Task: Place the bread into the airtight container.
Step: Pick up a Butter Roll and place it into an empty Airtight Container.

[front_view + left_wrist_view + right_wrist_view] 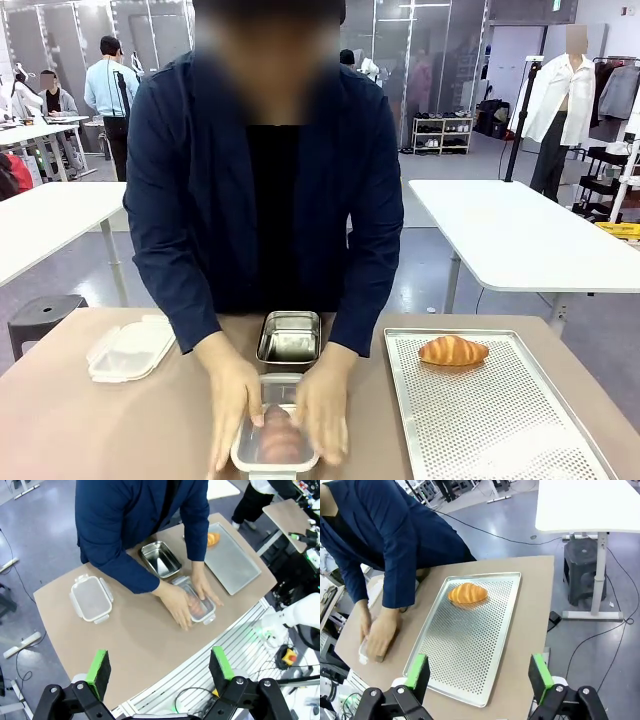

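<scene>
A person leans over the table with both hands [235,400] pressed on a steel airtight container [243,455] near the front edge. A brown piece of bread [281,436] shows through its clear lid. In the left wrist view that container [207,616] lies under the same hands. A golden croissant [453,350] rests on the perforated tray [500,420], also visible as a croissant [466,593] from the right wrist. My left gripper [159,667] hangs open high above the table. My right gripper [480,672] is open above the tray's [465,645] near end, holding nothing.
An empty steel container [290,338] stands just behind the closed one. A clear plastic lid lies at the table's left. White tables and a black stool [582,570] stand around on the floor.
</scene>
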